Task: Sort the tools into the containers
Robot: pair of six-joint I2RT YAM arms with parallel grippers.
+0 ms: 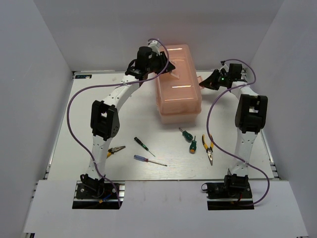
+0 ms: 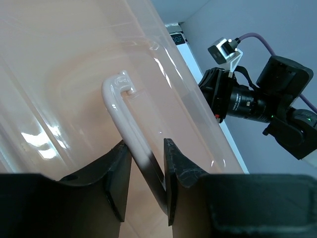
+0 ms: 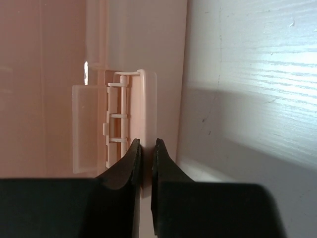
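The pink toolbox (image 1: 178, 84) sits shut at the far middle of the table (image 1: 74, 148). The left gripper (image 2: 147, 173) pinches its white handle (image 2: 119, 94) between its jaws. The right gripper (image 3: 145, 148) pinches a side latch (image 3: 143, 99). All 6 tools (image 1: 192, 145) lie on the table, nearer the arms.

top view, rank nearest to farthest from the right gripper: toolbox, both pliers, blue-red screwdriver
From the right gripper:
1. toolbox, right against it
2. right pliers, near edge, right side
3. blue-red screwdriver, near edge, middle
4. left pliers, far left
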